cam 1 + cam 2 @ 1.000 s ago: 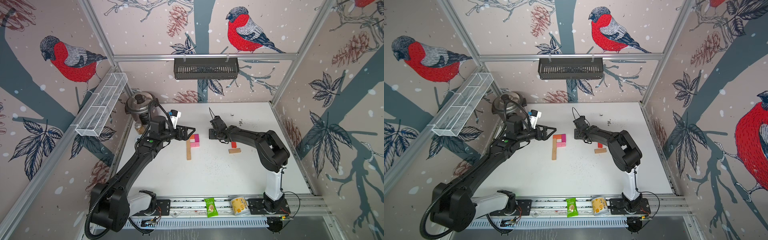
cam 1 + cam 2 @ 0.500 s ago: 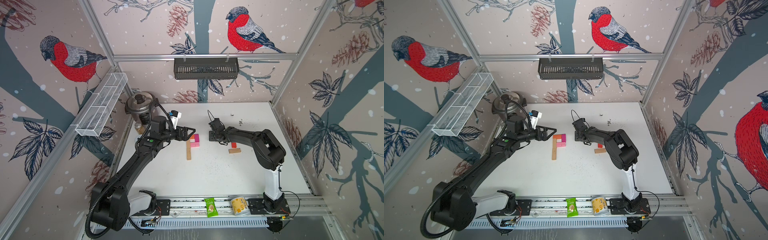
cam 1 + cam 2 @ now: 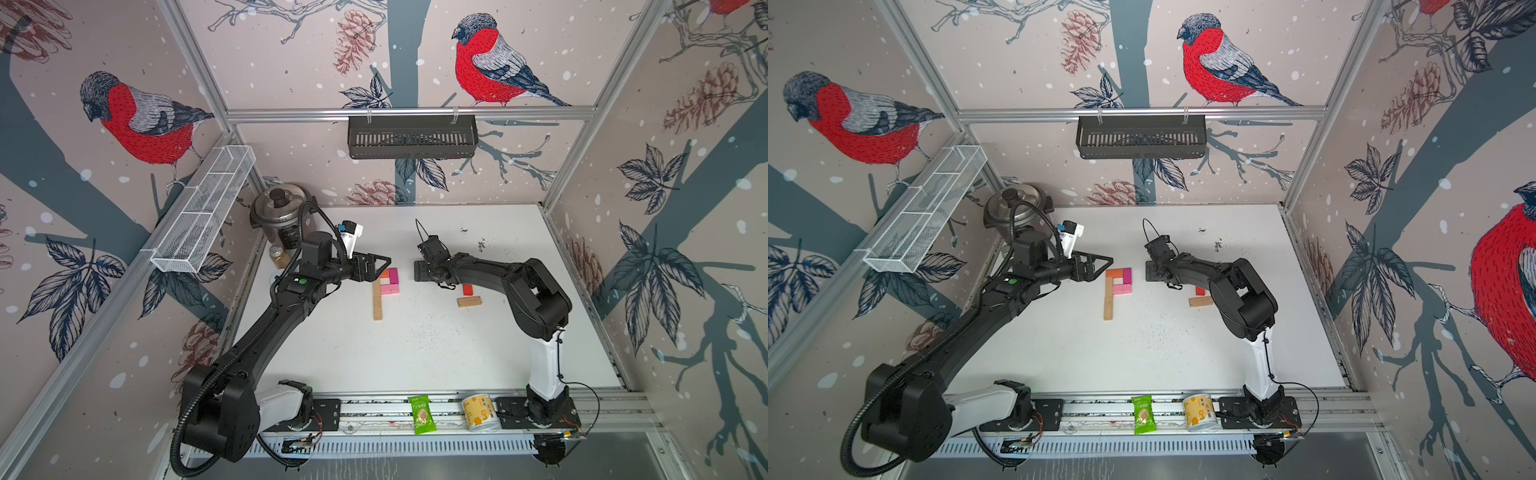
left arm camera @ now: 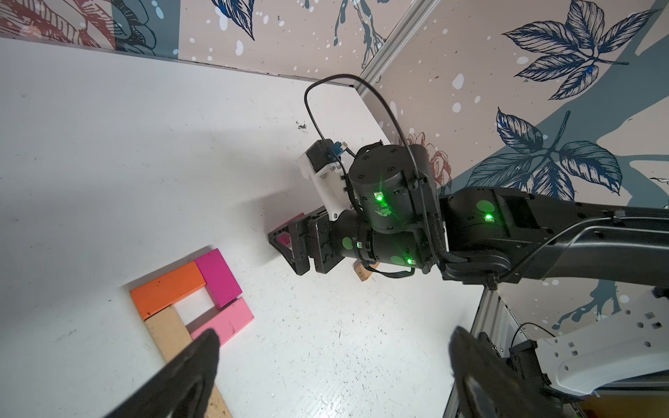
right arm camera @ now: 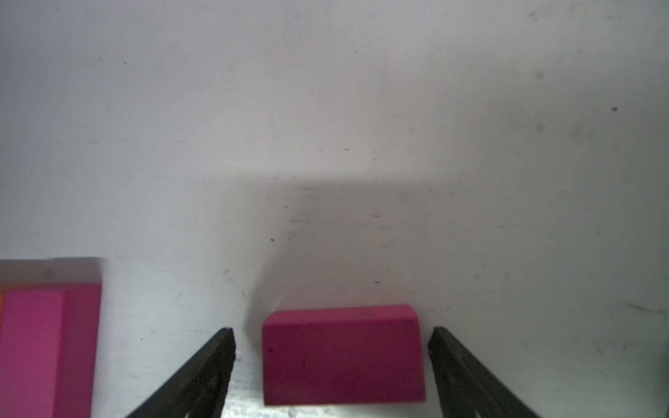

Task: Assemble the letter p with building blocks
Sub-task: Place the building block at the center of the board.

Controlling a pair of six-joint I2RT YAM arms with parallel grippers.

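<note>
While the right hand (image 5: 331, 330) sits apart around the block (image 5: 342, 354), lower centre (touching neither side), a skewed retreat could knock it into the P (image 5: 47, 343), lower left; left hand (image 4: 335, 329) apart, empty.

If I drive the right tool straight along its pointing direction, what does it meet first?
The dark magenta block, already between the open fingers of the right tool, then probably the table. Depth is unclear. The P's magenta block sits off to the side.
</note>
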